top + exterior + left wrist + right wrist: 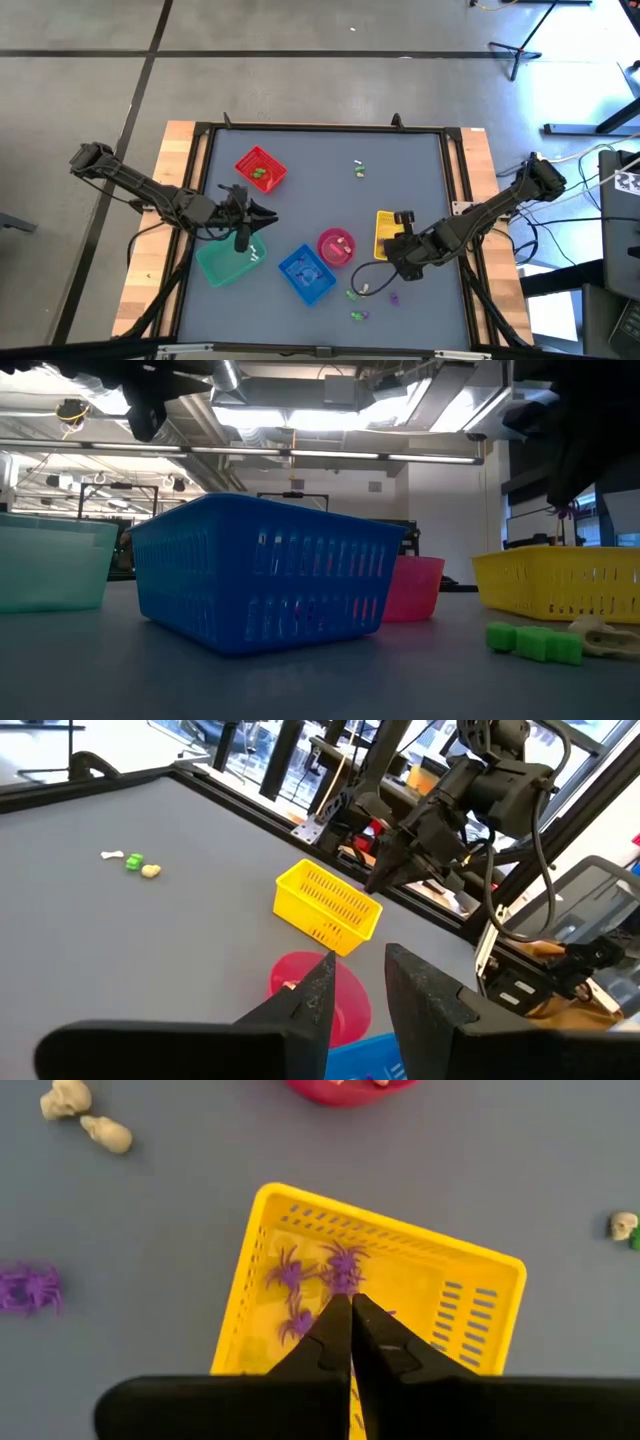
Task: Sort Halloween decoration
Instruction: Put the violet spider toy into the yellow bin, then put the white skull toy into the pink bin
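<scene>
My right gripper hangs over the yellow basket, shut, with a purple spider at its fingertips. More purple spiders lie on the basket floor. In the high view this gripper is at the basket's near end. My left gripper is open and empty, above the far edge of the teal basket. Loose trinkets lie on the mat: cream skulls, a purple spider, and green and cream pieces toward the far edge. My right gripper pinches the purple spider at the very ends of its two fingers, coming from above and pointing down. The spider hangs just below the fingertips, lifted clear above the yellow basket. Which part of the spider is gripped cannot be told.
The red basket holds green pieces. The blue basket and pink bowl stand between the arms. More trinkets lie near the table's near edge, and green ones show in the low view. The mat's far middle has free room.
</scene>
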Motion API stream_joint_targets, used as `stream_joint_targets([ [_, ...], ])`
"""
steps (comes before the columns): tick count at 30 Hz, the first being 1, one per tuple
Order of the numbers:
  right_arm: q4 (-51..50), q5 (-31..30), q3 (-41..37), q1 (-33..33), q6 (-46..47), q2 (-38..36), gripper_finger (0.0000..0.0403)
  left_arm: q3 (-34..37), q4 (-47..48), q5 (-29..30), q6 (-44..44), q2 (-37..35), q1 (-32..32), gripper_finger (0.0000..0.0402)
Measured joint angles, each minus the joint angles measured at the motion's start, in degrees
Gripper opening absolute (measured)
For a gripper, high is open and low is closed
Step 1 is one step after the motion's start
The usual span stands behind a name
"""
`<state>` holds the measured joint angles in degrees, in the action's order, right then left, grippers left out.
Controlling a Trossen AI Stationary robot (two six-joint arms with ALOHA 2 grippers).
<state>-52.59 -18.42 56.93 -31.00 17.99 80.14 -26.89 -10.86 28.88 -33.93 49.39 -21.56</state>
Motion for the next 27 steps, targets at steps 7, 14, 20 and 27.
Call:
stream_joint_targets([
  [7, 0.56, 0.02, 0.00, 0.00, 1.33, 0.04, 0.0062, 0.00, 0.01, -2.62, 0.00, 0.00, 0.02, 0.0076],
  [14, 0.57, 0.24, 0.00, 0.00, 1.28, 0.04, 0.0171, 0.00, 0.03, -3.52, 0.02, 0.00, 0.00, 0.0076],
  [20, 0.58, 5.97, 2.42, 0.00, 4.28, 0.06, 0.0209, 0.00, 0.03, -3.52, 0.04, 0.00, 0.00, 0.0076],
  [27, 2.10, 14.54, 7.82, -0.11, 15.45, 0.06, 0.0213, 0.00, 0.05, -3.50, 0.00, 0.00, 0.00, 0.0076],
])
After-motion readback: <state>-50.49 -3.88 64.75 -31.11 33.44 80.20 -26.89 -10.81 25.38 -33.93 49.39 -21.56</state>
